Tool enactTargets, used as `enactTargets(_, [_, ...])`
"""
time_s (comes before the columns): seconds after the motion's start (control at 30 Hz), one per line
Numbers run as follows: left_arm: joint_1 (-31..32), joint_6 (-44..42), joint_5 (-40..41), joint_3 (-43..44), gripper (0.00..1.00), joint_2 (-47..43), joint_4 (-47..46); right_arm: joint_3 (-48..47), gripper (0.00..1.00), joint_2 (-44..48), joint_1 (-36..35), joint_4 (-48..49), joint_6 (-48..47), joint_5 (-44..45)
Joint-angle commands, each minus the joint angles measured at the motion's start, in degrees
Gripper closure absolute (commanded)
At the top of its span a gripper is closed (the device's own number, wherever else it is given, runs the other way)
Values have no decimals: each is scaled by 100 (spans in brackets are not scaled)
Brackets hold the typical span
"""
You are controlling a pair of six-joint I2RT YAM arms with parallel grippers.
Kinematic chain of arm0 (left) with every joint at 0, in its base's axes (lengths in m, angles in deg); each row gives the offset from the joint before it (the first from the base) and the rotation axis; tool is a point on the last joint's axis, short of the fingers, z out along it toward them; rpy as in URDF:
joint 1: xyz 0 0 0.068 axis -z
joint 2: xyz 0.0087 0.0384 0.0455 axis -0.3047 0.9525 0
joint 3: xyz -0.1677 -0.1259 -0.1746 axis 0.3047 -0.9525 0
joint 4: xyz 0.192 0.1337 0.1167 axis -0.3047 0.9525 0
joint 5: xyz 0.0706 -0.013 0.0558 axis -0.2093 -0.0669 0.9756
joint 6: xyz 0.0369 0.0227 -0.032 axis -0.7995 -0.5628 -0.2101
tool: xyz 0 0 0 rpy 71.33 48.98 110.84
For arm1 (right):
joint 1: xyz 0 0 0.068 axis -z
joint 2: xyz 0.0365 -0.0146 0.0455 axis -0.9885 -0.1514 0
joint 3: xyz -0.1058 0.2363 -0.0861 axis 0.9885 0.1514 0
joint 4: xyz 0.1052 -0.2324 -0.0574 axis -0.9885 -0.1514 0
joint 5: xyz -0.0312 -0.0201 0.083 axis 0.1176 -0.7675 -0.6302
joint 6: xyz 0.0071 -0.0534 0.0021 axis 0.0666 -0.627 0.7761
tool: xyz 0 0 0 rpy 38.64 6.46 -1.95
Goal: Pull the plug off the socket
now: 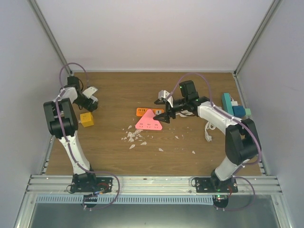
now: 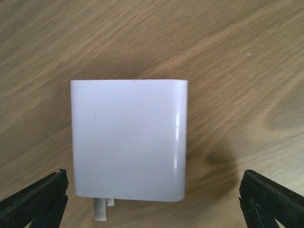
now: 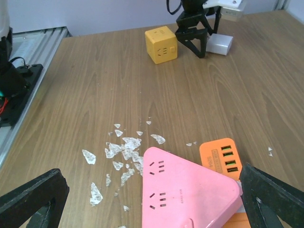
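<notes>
Surface [image 1: 190, 142]: wooden, carrying everything; white flakes [image 1: 133, 137] are scattered near its middle.
Pink triangular socket [image 1: 148, 120]: sits mid-surface, overlapping an orange charging block [image 1: 142, 112] on its far side. Nothing is plugged into the faces I can see.
Teal power strip [image 1: 232, 105]: at the far right edge, with a white cable [image 1: 208, 130] lying just near of it.
Yellow cube socket [image 1: 86, 119]: on the left, just near of my left hand; its visible faces carry no plug.
White plug [image 2: 128, 140]: lies flat on the surface at the far left, apart from the cube, with two prongs poking out toward my wrist.
My left hand [image 1: 90, 97]: hovers right over the white plug, fingers [image 2: 33, 202] spread wide on either side and touching nothing.
My right hand [image 1: 164, 110]: poised above the pink socket's far corner, spread wide, holding nothing.
Step in hand: I judge the plug already out of its socket, since it lies loose with prongs bare.
Next move: probably only to lift my left hand clear without nudging the plug. If another plug remains seated somewhere, I cannot see it.
</notes>
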Motion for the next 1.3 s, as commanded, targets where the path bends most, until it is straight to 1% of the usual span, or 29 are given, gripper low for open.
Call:
enactTargets(0.0, [-42,-97,-581,110,1,-541,126,-413,0,-339,64,-276,17,249])
enactTargets(0.07, [-42,-147,-937,34,1,-737,123,-573,0,-503,90,-385,75,297])
enactTargets(0.2, [-35,-117,-1451,-255,1,-1221,-173,-790,0,-755,139,-436,269,478])
enactTargets(0.27, [-41,-84,-1860,-386,1,-1510,-276,-962,1,-932,174,-567,277,553])
enactTargets(0.37, [-38,284,-2677,-617,1,-1963,-535,-1197,3,-1210,264,-817,98,570])
enactTargets(0.43, [-22,518,-3063,-747,1,-2237,-655,-1286,4,-1319,321,-874,-75,667])
enactTargets(0.53, [42,310,-3523,-547,1,-2272,-203,-1402,6,-1466,397,-1047,-385,907])
enactTargets(0.6, [41,329,-3883,-379,1,-2228,73,-1429,8,-1518,419,-1119,-585,1120])
enactTargets(0.7, [90,521,-4337,-470,1,-2300,39,-1338,11,-1513,422,-1061,-908,1557])
enactTargets(0.77, [217,503,-4391,-580,1,-2360,-2,-1246,13,-1512,415,-980,-1132,1858])
enactTargets(0.93, [759,744,-4075,-1024,1,-2559,-389,-968,17,-1462,415,-658,-1668,2520])
enactTargets(1.07, [1076,1152,-4024,-1347,1,-2690,-793,-869,20,-1514,416,-501,-1877,2705])
enactTargets(1.27, [1337,2028,-3782,-1903,1,-2977,-1751,-735,20,-1590,341,-322,-1988,2788])
